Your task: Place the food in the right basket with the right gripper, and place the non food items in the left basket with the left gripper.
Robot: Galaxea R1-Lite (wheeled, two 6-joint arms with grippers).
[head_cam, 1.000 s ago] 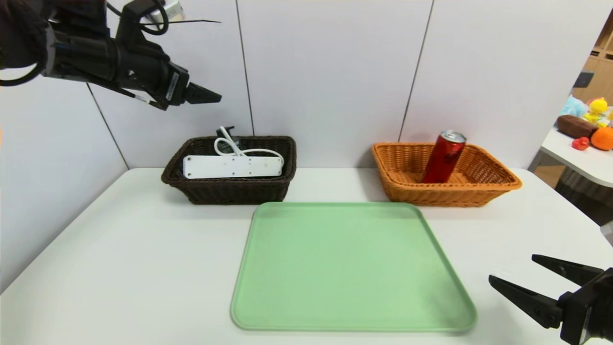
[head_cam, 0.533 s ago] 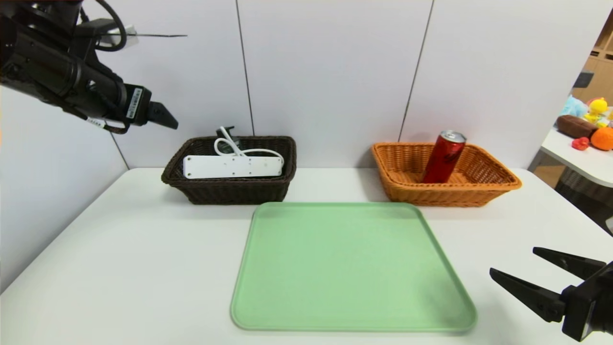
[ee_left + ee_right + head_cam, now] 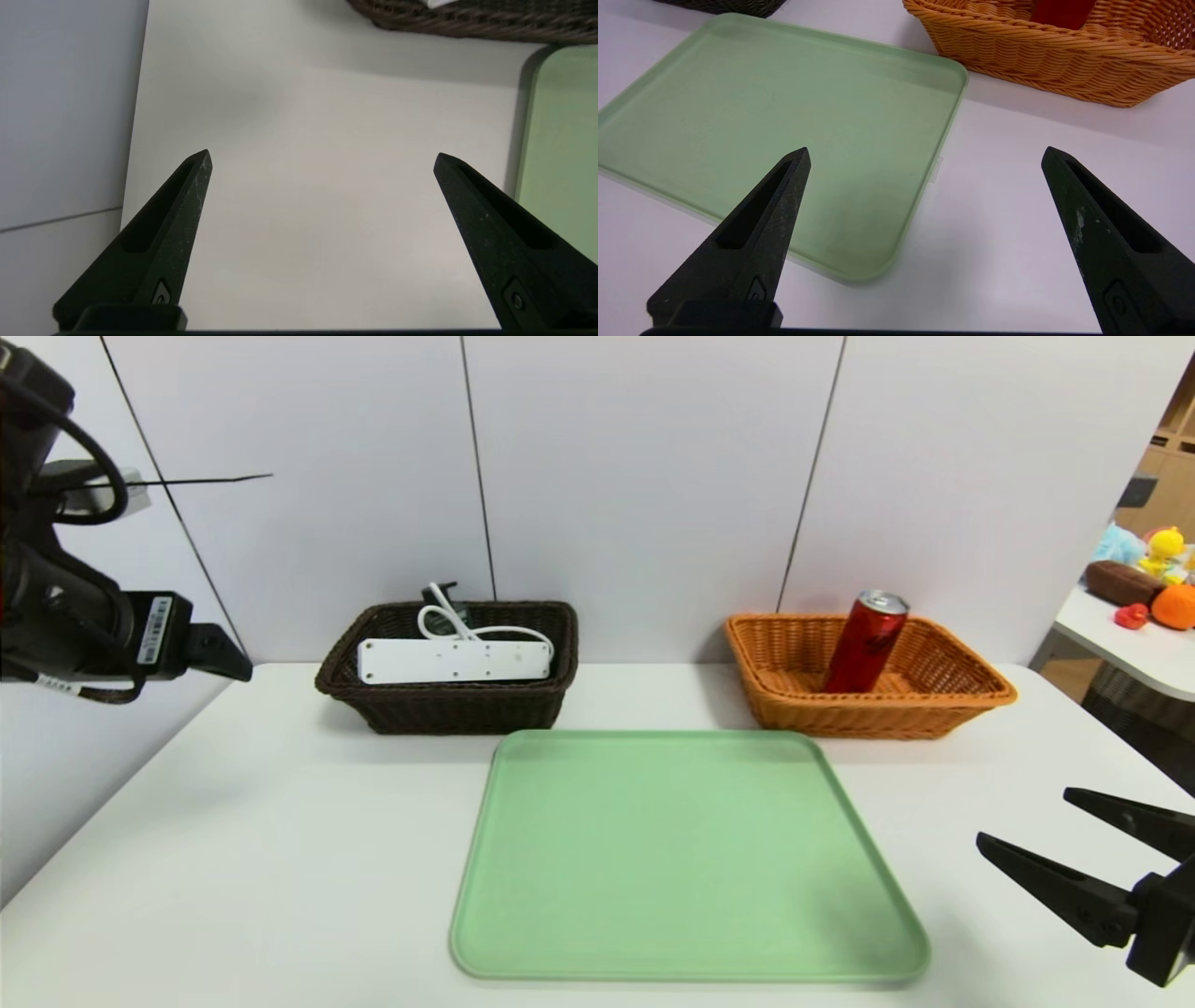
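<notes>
The food, a slim red can [image 3: 864,644], leans inside the right basket [image 3: 971,698], the orange-tan wicker one, and its red upper body shows over that basket's wall [image 3: 1041,51]. The left basket [image 3: 448,711], dark brown, holds the white power strip [image 3: 453,661] with its coiled cord. The dark pump bottle's top [image 3: 439,592] peeks out behind the cord. My left gripper [image 3: 229,658] hangs at the far left, above the table's left edge, open and empty [image 3: 322,156]. My right gripper [image 3: 1025,817] is open and empty [image 3: 926,151] low over the table's front right.
A pale green tray [image 3: 686,859] lies bare in the middle of the white table [image 3: 280,859], in front of both baskets. A wall panel stands close on the left. A side table with plush toys [image 3: 1153,583] is at the far right.
My left arm has swung down and to the left, away from above the dark basket. The right gripper has drifted slightly to the right. Both stay open.
</notes>
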